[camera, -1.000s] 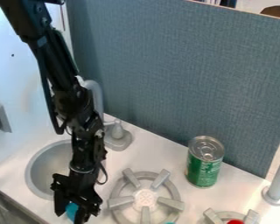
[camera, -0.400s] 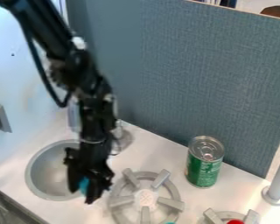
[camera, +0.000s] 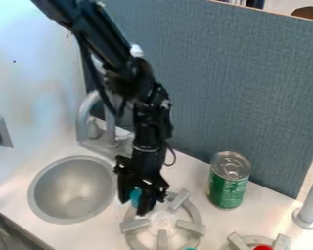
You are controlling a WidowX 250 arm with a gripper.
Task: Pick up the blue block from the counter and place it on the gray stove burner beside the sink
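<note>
- Grey round sink basin point(camera: 74, 189), set in the white surface point(camera: 84, 235); faucet point(camera: 82, 117) behind it.
- End effector point(camera: 133, 203), right of the basin, pointing down: closed partway about a small teal object point(camera: 135, 196), which sits between its fingers. Object's long axis and any contact below: cannot tell.
- Grey stove burner point(camera: 190, 226), just beside the end effector, on its right and nearer the camera.
- Green can point(camera: 227, 188), upright, farther right, apart from both.
</note>
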